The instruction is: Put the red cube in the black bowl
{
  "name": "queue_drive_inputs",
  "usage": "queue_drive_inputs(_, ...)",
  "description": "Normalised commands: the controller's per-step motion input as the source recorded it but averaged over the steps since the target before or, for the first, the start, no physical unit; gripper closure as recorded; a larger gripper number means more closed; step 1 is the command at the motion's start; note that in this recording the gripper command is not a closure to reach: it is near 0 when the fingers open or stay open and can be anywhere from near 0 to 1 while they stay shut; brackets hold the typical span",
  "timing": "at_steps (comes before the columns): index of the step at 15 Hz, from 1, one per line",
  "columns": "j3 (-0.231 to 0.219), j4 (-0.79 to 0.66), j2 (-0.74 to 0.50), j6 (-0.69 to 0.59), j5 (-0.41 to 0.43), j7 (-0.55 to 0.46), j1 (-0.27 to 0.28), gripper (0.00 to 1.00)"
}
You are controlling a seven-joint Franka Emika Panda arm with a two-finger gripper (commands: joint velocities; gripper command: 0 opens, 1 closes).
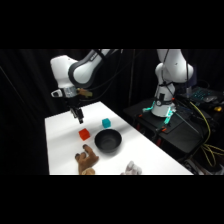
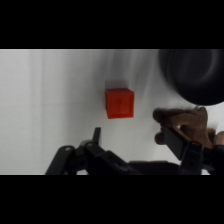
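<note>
the end effector (image 1: 78, 117) hangs above the white tabletop (image 1: 60, 145), its fingers spread apart and holding nothing. the red cube (image 1: 84, 133) sits on the tabletop below and a little in front of it, apart from the fingers. the black bowl (image 1: 108, 140) stands just beside the cube. a brown hand-shaped toy (image 1: 86, 160) lies near the front edge, a cyan cube (image 1: 106, 122) behind the bowl, and what may be a pale grey object (image 1: 131, 169) at the bottom edge.

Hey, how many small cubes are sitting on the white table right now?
2. The small red-orange cube lies left of the round matte black bowl, below the gripper; the small cyan cube sits just behind the bowl. None seems hidden.
</note>
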Motion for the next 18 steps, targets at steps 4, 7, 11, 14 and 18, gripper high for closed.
queue_drive_inputs(4,0.113,0.08,0.17,0.19,0.083,-0.27,-0.156,0.0)
queue_drive_inputs(7,0.133,0.11,0.15,0.16,0.086,-0.25,-0.138,0.0)
queue_drive_inputs(11,0.151,0.18,0.18,0.12,0.122,-0.24,-0.135,0.0)
queue_drive_inputs(14,0.146,0.16,0.19,0.14,0.148,-0.24,-0.147,0.0)
queue_drive_inputs(18,0.128,0.13,0.2,0.15,0.135,-0.24,-0.151,0.0)
